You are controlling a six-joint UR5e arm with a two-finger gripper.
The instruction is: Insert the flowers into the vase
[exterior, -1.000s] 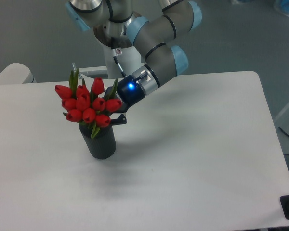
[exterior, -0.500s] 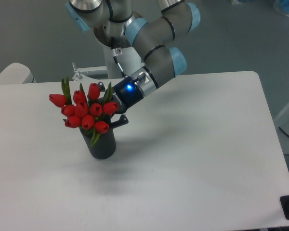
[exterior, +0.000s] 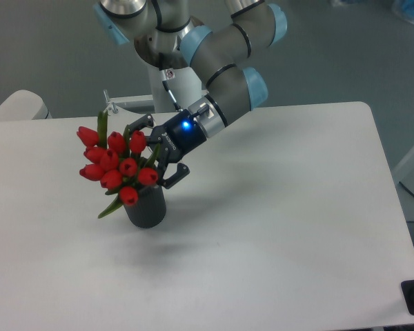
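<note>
Flowers (exterior: 117, 164) sit in the vase (exterior: 146, 209), the red heads leaning left over its rim and one green leaf drooping at lower left. The vase stands upright on the white table (exterior: 283, 227), left of centre. Just right of the bunch, the gripper (exterior: 159, 153) has its dark fingers (exterior: 174, 176) spread apart, holding nothing; a blue light glows on its wrist.

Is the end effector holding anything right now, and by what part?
Nothing: the end effector is open beside the red tulip bunch standing in the dark ribbed vase.
</note>
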